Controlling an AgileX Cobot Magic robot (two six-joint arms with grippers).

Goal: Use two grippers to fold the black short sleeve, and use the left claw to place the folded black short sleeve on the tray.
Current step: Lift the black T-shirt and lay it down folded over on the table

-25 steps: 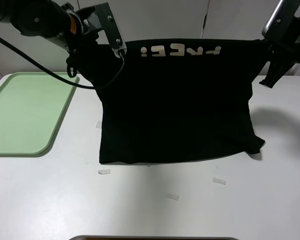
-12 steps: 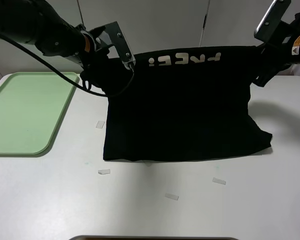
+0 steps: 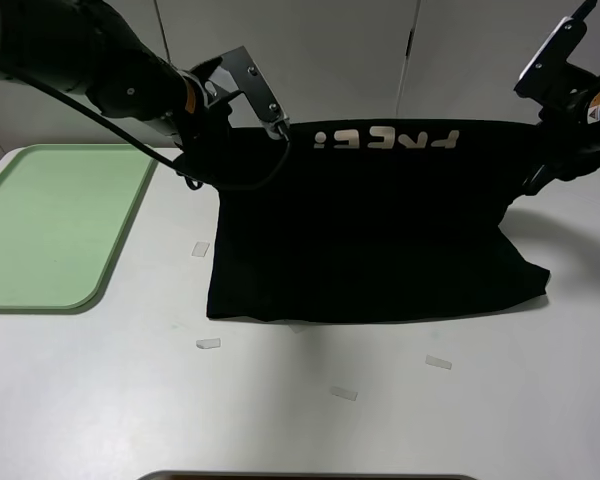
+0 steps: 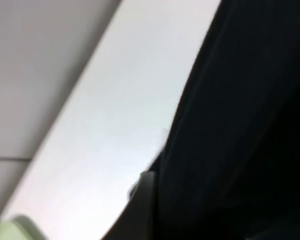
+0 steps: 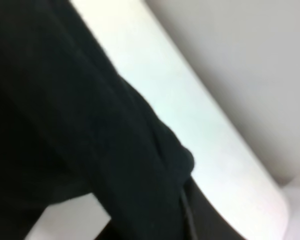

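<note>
Black short sleeve (image 3: 360, 230) hangs spread, inverted whitish lettering (image 3: 385, 139) along top edge.

Two black arms (image 3: 90, 65) with looping cable (image 3: 130, 143), silver brackets (image 3: 250, 75), orange labels (image 3: 592, 108)

tray (image 3: 40, 230): on bench (image 3: 100, 400), far left | short sleeve (image 3: 370, 230): right of tray, lower hem on bench, upper edge raised behind | left end effector (image 3: 225, 140): at its upper left corner | right end effector (image 3: 550, 165): at upper right corner | tape scraps (image 3: 208, 343): on bench before hem
</note>
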